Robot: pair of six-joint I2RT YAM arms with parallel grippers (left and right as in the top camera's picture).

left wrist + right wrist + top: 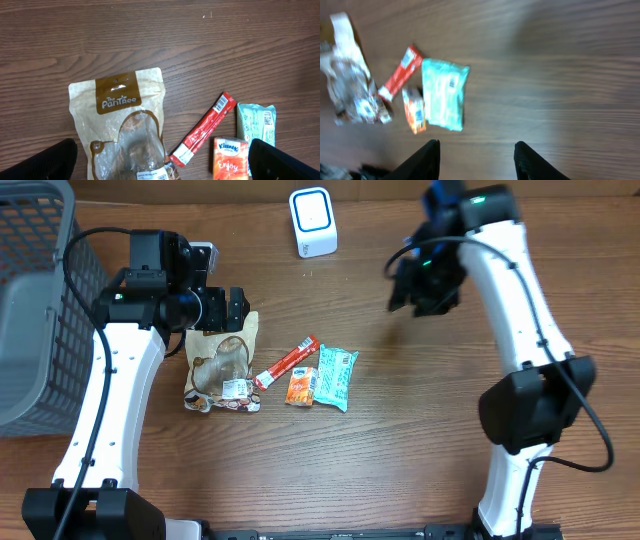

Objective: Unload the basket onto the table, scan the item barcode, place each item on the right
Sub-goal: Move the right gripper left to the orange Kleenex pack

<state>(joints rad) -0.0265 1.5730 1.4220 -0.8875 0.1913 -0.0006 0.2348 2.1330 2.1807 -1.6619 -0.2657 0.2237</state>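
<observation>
Several items lie in the middle of the table: a brown PanTree bag [222,365] [120,120], a red stick pack [286,362] [205,131], an orange Kleenex pack [302,386] [230,159] and a teal pack [336,377] [444,92]. A white and blue scanner [313,220] stands at the back. My left gripper [232,308] [162,160] hovers open above the bag's top end, holding nothing. Well to the right of the items, my right gripper [425,285] [477,155] is raised over bare table, its fingers apart with nothing between them.
A grey mesh basket [30,330] takes up the far left side of the table. The wooden tabletop [420,410] runs bare to the right of and in front of the items.
</observation>
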